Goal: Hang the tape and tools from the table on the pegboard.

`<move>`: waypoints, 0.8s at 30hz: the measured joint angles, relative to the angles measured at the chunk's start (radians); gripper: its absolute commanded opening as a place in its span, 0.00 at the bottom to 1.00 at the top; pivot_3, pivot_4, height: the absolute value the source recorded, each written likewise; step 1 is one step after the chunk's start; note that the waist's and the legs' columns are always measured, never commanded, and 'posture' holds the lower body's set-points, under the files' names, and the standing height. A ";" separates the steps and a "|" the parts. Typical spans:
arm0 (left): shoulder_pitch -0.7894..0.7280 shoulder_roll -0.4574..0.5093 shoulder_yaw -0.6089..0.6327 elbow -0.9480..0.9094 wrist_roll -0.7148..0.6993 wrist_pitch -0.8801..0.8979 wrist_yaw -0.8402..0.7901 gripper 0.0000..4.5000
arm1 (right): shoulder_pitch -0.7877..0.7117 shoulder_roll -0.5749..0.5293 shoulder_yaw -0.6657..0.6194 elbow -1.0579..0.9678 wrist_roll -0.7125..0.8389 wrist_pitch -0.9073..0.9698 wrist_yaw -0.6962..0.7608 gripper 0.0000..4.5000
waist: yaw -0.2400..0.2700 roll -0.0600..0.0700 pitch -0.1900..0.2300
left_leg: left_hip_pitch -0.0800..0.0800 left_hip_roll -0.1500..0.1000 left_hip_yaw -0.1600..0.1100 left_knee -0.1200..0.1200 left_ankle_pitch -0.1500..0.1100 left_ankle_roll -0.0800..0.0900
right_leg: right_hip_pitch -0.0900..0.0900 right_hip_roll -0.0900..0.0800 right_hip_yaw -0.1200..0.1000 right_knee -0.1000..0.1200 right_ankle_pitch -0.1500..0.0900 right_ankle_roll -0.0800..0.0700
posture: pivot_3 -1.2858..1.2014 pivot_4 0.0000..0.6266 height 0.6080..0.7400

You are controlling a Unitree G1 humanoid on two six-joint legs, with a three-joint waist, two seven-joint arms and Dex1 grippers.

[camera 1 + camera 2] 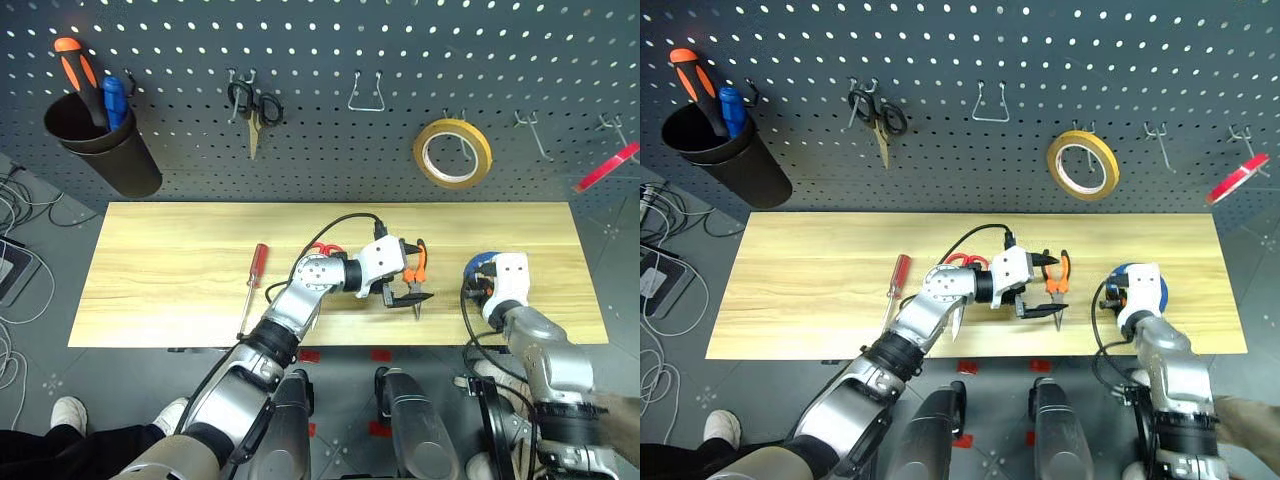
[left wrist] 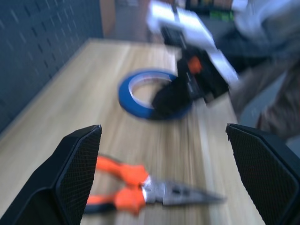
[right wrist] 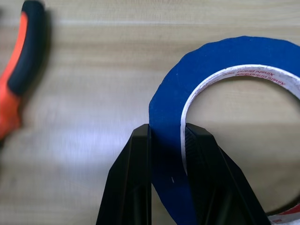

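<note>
The blue tape point(image 3: 168, 98) lies flat at the right of the table point(image 1: 160, 260), and my right gripper point(image 3: 167, 133) is shut on its wall, one finger inside the ring and one outside. The pliers point(image 2: 123, 186) with orange-and-black handles lie on the wood just left of the tape. My left gripper point(image 1: 411, 272) hangs just over them, pointing right, with its fingers point(image 2: 77, 171) wide open and nothing between them. Behind my left arm the red-handle scissors point(image 1: 325, 249) are partly hidden. The red-handled screwdriver point(image 1: 256, 270) lies further left. The pegboard point(image 1: 330, 40) rises behind the table.
On the pegboard hang small black scissors point(image 1: 255, 110), a yellow roll point(image 1: 453, 152), a thin red roll point(image 1: 608, 168) and several bare hooks point(image 1: 366, 92). A black cup point(image 1: 105, 145) holding two screwdrivers is mounted at its left. Cables point(image 1: 15, 215) lie on the floor at left.
</note>
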State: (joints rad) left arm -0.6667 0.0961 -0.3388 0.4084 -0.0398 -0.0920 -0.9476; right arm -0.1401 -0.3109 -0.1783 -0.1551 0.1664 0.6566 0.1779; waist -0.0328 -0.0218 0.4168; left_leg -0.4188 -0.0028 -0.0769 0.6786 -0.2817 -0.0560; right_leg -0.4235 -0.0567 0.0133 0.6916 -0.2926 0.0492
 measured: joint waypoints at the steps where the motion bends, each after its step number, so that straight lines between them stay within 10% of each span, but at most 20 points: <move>1: 0.020 0.005 0.006 -0.057 -0.011 0.039 0.006 1.00 | 0.023 0.002 0.005 -0.046 -0.018 -0.018 -0.014 0.15 | -0.002 0.001 -0.003 | -0.001 0.000 0.000 0.000 0.000 -0.001 | -0.002 0.000 0.000 0.001 0.000 0.000 | 0.49 0.48 1.00; 9: 0.113 0.052 0.035 -0.322 -0.042 0.198 0.071 1.00 | 0.115 0.007 0.071 -0.184 -0.259 -0.332 -0.185 0.15 | -0.009 0.008 -0.083 | -0.001 -0.002 0.003 -0.001 0.001 -0.002 | 0.000 -0.001 -0.001 -0.004 0.000 0.000 | 0.47 0.29 1.00; 24: -0.013 -0.044 0.053 -0.162 -0.041 0.138 0.194 1.00 | -0.044 0.067 0.082 -0.002 -0.351 -0.702 -0.309 0.15 | -0.021 0.012 -0.200 | 0.001 -0.003 0.007 -0.004 0.001 -0.001 | 0.004 -0.001 0.002 -0.012 0.003 0.004 | 0.48 0.20 1.00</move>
State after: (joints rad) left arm -0.6801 0.0516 -0.2863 0.2466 -0.0807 0.0465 -0.7533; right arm -0.1838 -0.2438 -0.0965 -0.1574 -0.1843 -0.0458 -0.1311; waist -0.0536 -0.0096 0.2171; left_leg -0.4174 -0.0057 -0.0699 0.6749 -0.2810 -0.0571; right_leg -0.4199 -0.0578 0.0156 0.6799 -0.2899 0.0537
